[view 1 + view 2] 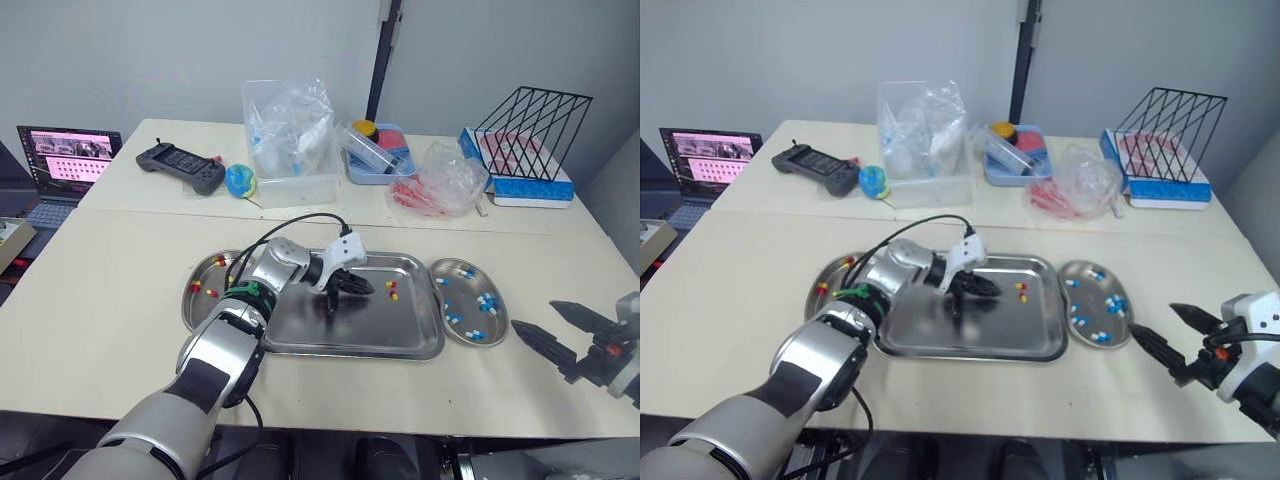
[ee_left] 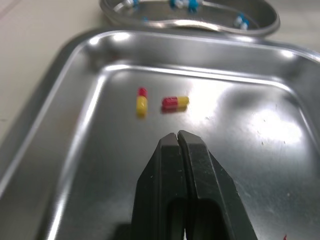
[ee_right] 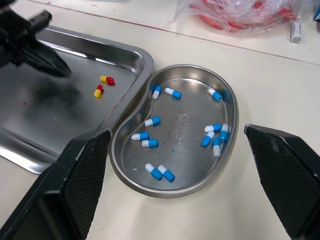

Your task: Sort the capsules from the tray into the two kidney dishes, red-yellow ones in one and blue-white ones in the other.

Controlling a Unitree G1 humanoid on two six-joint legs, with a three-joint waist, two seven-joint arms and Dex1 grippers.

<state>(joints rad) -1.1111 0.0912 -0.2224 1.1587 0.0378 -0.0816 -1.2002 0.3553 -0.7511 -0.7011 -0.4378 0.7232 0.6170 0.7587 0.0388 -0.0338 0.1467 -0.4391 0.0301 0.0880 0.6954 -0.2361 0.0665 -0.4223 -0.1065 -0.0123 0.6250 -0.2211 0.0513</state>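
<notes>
Left gripper is pinched closed, empty, over the tray; two red-yellow capsules sit just ahead, toward its right edge. Right gripper gapes wide.

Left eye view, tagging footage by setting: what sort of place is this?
Likely an office or lab workbench: a laptop, a handheld controller and a wire rack, plus the steel tray.

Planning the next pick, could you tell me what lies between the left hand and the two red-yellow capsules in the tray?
Nothing: in the left wrist view, only bare tray floor separates the shut left hand from the red-yellow capsules.
</notes>
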